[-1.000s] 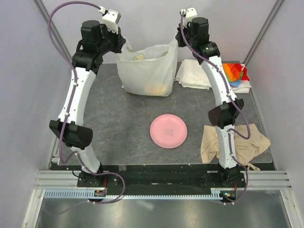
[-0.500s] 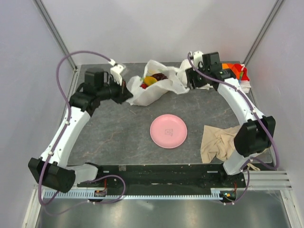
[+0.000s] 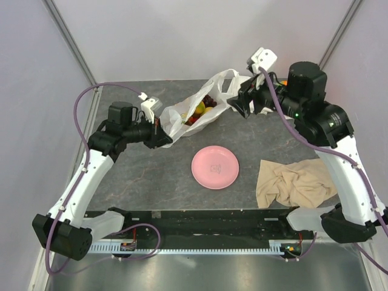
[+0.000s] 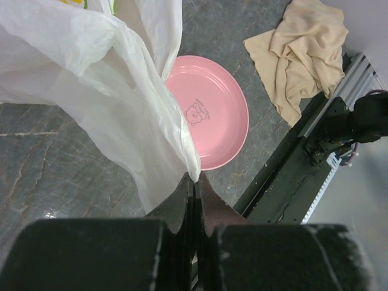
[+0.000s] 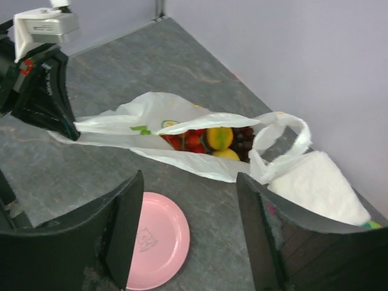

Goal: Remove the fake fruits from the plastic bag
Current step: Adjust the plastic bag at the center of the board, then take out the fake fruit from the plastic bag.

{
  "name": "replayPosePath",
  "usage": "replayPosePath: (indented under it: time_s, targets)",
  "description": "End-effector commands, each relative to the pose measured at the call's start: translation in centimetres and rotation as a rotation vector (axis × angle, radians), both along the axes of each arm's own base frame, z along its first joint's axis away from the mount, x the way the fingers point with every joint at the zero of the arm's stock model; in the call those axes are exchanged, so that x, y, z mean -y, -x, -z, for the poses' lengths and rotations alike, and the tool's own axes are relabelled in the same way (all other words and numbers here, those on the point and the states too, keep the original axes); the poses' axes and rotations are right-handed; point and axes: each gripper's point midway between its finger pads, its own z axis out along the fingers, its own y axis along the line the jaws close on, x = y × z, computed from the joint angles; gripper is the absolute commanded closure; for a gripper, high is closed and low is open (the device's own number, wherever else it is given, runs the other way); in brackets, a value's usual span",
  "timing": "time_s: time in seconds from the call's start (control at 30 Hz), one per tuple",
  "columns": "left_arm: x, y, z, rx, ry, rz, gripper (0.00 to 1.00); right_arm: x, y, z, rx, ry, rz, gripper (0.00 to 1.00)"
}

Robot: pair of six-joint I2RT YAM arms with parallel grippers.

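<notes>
- Pink plate (image 3: 215, 167) nearest: likely drop spot.
- Left gripper (image 4: 194, 185) clamped tight on near-left end of plastic bag (image 3: 179, 119). Don't release; it anchors the bag.
- Bag on its side, mouth gaping far-right. Fake fruits (image 5: 209, 138) (red, yellow, purple) sit just inside.
- Right gripper (image 3: 239, 104) right of bag, jaws wide, empty. Enter low, take outermost fruit, avoid handle loop (image 5: 276, 136).

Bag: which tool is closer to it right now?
Left. The left tool is clamped on the bag at its edge; the right tool hangs open, clear of it, near the handle end.
</notes>
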Motion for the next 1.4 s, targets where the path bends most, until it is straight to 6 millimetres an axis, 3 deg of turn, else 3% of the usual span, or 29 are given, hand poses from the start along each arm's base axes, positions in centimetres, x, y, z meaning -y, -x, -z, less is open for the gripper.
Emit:
replayPosePath:
  time_s: [0.0, 0.13, 0.27, 0.33, 0.37, 0.53, 0.67, 0.77, 0.87, 0.93, 1.1, 1.2, 1.37]
  targets:
    - [-0.4, 0.4, 0.1, -0.009, 0.021, -0.027, 0.98, -4.1, -1.7, 9.3, -0.194, 0.121, -0.087, 0.38]
    - [-1.9, -0.2, 1.3, -0.025, 0.003, -0.091, 0.98, -6.8, -4.4, 12.0, -0.266, 0.130, -0.108, 0.51]
    - [-3.2, 0.0, 0.6, -0.008, 0.038, -0.130, 0.98, -10.0, -7.4, 13.5, -0.294, 0.119, -0.144, 0.61]
    - [-3.8, -0.1, 0.4, -0.012, 0.061, -0.149, 0.98, -11.2, -9.1, 15.7, -0.317, 0.147, -0.150, 0.65]
    - [-4.1, 0.0, 0.1, -0.004, 0.068, -0.156, 0.98, -11.9, -9.8, 17.5, -0.336, 0.168, -0.152, 0.67]
    - [-5.4, 0.4, 0.0, -0.017, 0.105, -0.198, 0.98, -14.0, -12.0, 21.4, -0.360, 0.195, -0.130, 0.66]
    - [-6.3, 1.2, 1.4, -0.064, 0.131, -0.244, 0.98, -15.7, -11.1, 26.2, -0.393, 0.302, -0.141, 0.65]
    - [-6.9, 1.4, 3.0, -0.110, 0.144, -0.292, 0.94, -14.5, -9.2, 30.1, -0.456, 0.394, -0.115, 0.65]
    - [-6.9, 1.4, 3.9, -0.156, 0.164, -0.318, 0.92, -13.3, -7.0, 32.1, -0.505, 0.431, -0.135, 0.66]
    - [-7.0, 1.1, 4.5, -0.177, 0.166, -0.325, 0.88, -13.3, -7.2, 31.3, -0.480, 0.415, -0.129, 0.65]
    - [-7.1, -0.4, 4.6, -0.200, 0.160, -0.343, 0.86, -15.1, -9.8, 27.0, -0.368, 0.331, -0.107, 0.59]
    - [-7.1, -1.4, 4.3, -0.211, 0.166, -0.343, 0.86, -15.9, -11.6, 27.2, -0.318, 0.315, -0.083, 0.54]
    - [-7.2, -2.1, 4.5, -0.220, 0.153, -0.340, 0.87, -17.0, -12.6, 30.1, -0.355, 0.314, -0.075, 0.43]
